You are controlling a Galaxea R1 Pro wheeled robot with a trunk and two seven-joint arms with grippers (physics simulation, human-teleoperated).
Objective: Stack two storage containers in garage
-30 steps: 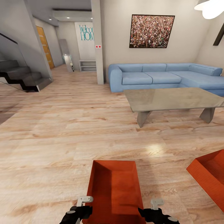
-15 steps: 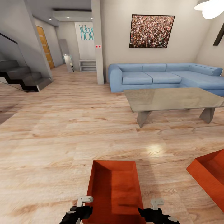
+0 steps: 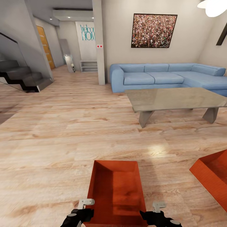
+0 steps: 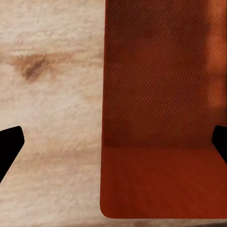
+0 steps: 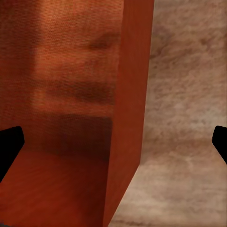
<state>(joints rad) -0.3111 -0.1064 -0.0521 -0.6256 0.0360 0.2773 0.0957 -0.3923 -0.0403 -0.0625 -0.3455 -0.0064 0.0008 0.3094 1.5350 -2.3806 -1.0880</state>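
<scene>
Straddling the near storage container (image 3: 116, 192) at the bottom centre of the head frame, the left gripper (image 3: 82, 210) and right gripper (image 3: 156, 212) sit one at each long wall. Left wrist view: fingers spread wide, tips at opposite frame edges, left wall of the container (image 4: 163, 109) between them. Right wrist view: same, jaws apart, right wall (image 5: 127, 104) between them, no contact visible. Second storage container (image 3: 212, 176) lies at lower right, well apart from the first, both on the wood plank floor (image 3: 56, 142). Grey low table (image 3: 176, 99) and blue sofa (image 3: 164, 77) at centre right.
</scene>
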